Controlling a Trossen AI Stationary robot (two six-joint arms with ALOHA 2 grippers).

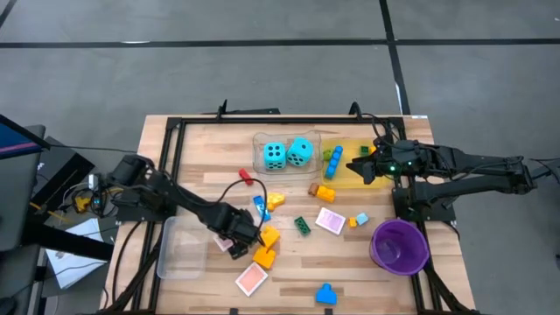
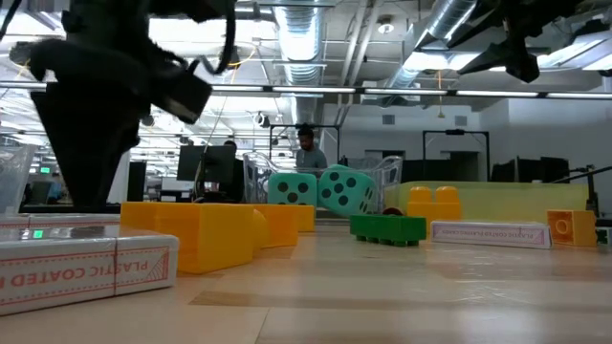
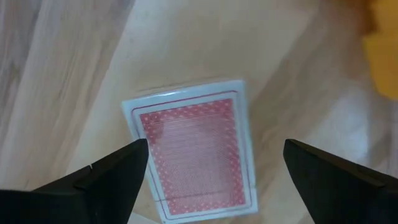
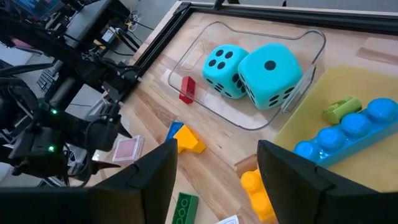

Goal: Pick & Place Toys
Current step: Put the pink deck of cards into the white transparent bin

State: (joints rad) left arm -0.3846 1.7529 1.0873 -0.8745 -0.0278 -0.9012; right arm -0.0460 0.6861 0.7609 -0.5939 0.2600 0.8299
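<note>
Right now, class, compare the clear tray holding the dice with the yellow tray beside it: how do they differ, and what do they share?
The clear tray is see-through; the yellow tray is tinted yellow. The clear tray holds two turquoise dice; the yellow tray holds a blue brick and a green piece. In the high view, the right pincer hovers at the yellow tray's edge, not over the clear tray. Both are shallow, rectangular, and sit side by side on the table's far side.

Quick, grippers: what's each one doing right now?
Left gripper: open, straddling the pink card deck, nothing held.
Right gripper: open, empty, hovering over the yellow tray.
</note>
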